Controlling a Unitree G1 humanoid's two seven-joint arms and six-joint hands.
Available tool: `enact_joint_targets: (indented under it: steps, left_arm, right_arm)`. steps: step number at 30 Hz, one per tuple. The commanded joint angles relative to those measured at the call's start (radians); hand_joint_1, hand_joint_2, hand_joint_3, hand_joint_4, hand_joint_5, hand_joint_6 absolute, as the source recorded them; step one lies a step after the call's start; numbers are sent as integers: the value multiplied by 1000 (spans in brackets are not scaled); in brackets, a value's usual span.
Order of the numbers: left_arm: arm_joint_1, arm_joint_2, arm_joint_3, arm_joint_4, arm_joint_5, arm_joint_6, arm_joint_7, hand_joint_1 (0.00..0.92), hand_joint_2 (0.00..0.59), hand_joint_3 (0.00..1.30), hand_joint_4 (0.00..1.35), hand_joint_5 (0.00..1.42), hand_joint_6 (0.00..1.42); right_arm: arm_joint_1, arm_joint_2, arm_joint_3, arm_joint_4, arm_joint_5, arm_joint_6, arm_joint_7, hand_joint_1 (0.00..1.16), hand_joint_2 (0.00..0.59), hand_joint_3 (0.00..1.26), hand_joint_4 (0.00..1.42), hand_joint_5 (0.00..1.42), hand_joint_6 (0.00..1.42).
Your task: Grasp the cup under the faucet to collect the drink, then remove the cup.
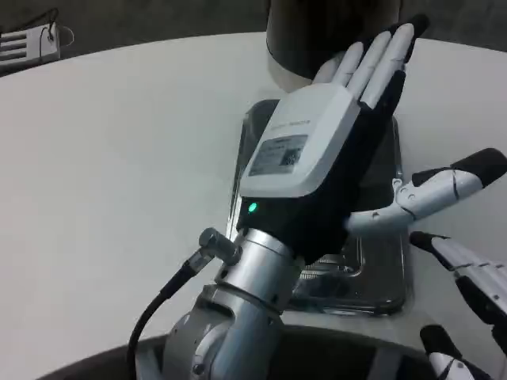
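Extending flat over the metal tray (380, 285), the left hand (317, 158) holds nothing, fingers straight toward the dark dispenser (317, 32); the right hand (459, 237) waits beside it, fingers spread; cup unseen.

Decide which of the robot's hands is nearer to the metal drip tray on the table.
Left. The left hand reaches out directly over the metal drip tray, fingers stretched toward the dark dispenser. The right hand waits off the tray's right edge, fingers apart.
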Motion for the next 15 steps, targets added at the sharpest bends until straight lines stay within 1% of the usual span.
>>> enact_joint_targets:
  steps: [1, 2, 3, 5, 8, 12, 15]
  left_arm:
    - [-3, 9, -21, -14, 18, -6, -29, 0, 155, 0, 0, 0, 0]
    - [0, 9, -20, -17, 19, -6, -29, 0, 155, 0, 0, 0, 0]
    - [3, 9, -19, -20, 21, -6, -28, 0, 155, 0, 0, 0, 0]
    - [6, 9, -17, -24, 23, -5, -26, 0, 155, 0, 0, 0, 0]
    - [13, 10, -16, -32, 27, -4, -27, 0, 155, 0, 0, 0, 0]
    - [19, 11, -13, -42, 31, -5, -27, 0, 155, 0, 0, 0, 0]
    - [23, 12, -11, -49, 34, -5, -26, 0, 155, 0, 0, 0, 0]
  right_arm:
    - [-24, 14, 29, 9, 51, 55, 38, 232, 454, 86, 106, 181, 342]
    - [-33, 17, 38, 13, 57, 67, 43, 236, 452, 85, 106, 181, 342]
    - [-39, 19, 45, 15, 61, 75, 46, 248, 434, 85, 106, 181, 342]
    - [-53, 22, 58, 21, 66, 91, 51, 277, 421, 76, 97, 181, 342]
    - [-74, 27, 75, 30, 68, 109, 52, 284, 417, 75, 96, 181, 342]
    - [-93, 30, 90, 41, 70, 126, 51, 297, 400, 66, 96, 172, 342]
    - [-110, 33, 99, 49, 65, 138, 49, 302, 398, 66, 96, 170, 341]
